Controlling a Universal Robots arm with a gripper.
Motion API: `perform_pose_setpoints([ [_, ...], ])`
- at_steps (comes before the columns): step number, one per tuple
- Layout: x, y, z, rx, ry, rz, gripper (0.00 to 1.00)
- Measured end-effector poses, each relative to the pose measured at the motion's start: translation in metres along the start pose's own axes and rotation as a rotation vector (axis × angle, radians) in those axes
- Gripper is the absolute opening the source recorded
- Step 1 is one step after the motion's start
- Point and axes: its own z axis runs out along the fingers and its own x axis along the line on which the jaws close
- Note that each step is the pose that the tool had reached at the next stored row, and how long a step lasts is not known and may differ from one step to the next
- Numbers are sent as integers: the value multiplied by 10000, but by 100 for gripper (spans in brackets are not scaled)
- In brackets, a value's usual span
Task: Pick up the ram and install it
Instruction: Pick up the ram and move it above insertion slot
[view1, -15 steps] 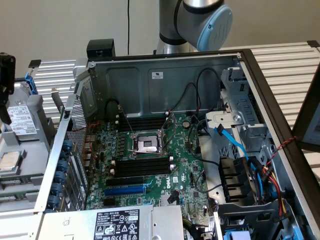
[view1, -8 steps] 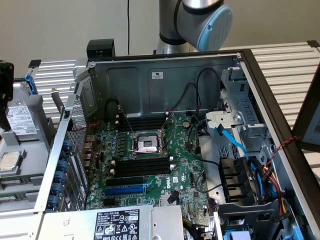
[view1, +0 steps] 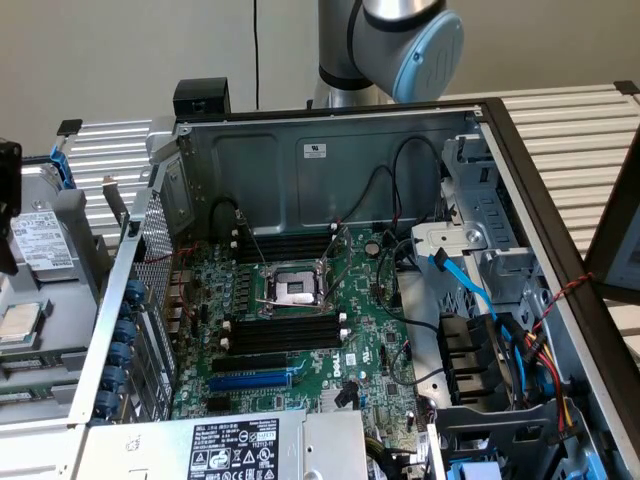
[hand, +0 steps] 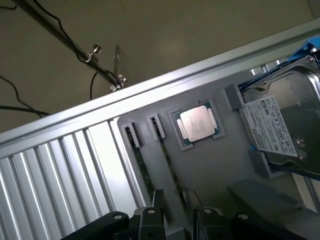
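the ram (hand: 169, 159) stands on edge in the grey tray (hand: 215, 165) beside the cpu (hand: 198, 123), close to the spread end effector (hand: 175, 207); i judge it light, stiff but fragile, best pinched on its flat sides.

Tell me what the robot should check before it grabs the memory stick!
1. Memory stick standing on edge in the grey tray: ok.
2. Fingers apart and holding nothing: ok.
3. Stick centred in the gap between the fingers: cannot tell; it runs toward that gap.
4. Second stick set apart from the first, not touching it: ok.
5. Black slots beside the processor socket empty: ok.
6. White clips at the slot ends swung open: cannot tell.
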Motion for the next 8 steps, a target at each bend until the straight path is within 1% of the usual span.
perform_pose_setpoints([
  [8, 6, 15, 77, 9, 34, -566, 32],
])
